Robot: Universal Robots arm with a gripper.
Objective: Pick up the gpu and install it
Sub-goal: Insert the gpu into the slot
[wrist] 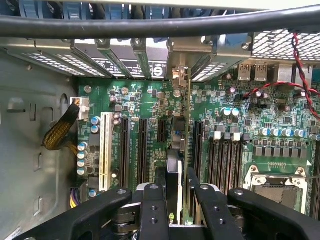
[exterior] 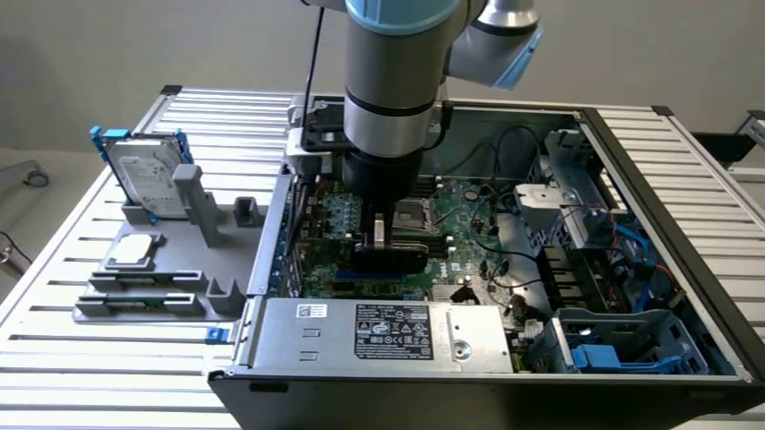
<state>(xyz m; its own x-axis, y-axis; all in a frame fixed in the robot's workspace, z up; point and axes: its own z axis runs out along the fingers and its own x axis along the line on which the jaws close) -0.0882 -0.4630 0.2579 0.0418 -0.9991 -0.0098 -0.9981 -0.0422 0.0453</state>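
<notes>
End effector clamped on gpu, upright between black motherboard slots; CPU socket nearby

place: robotics lab | signs: slatted aluminium bench; open computer case; grey parts fixture

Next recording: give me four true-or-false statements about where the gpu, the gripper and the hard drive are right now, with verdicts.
1. The gripper grips the gpu inside the open computer case. True.
2. The hard drive lies inside the case. False: it stands upright in the grey fixture outside the case, at the exterior view's left.
3. The gpu stands on edge over the motherboard and its slots. True.
4. The gpu rests on the grey fixture. False: it is in the gripper, over the motherboard.
</notes>
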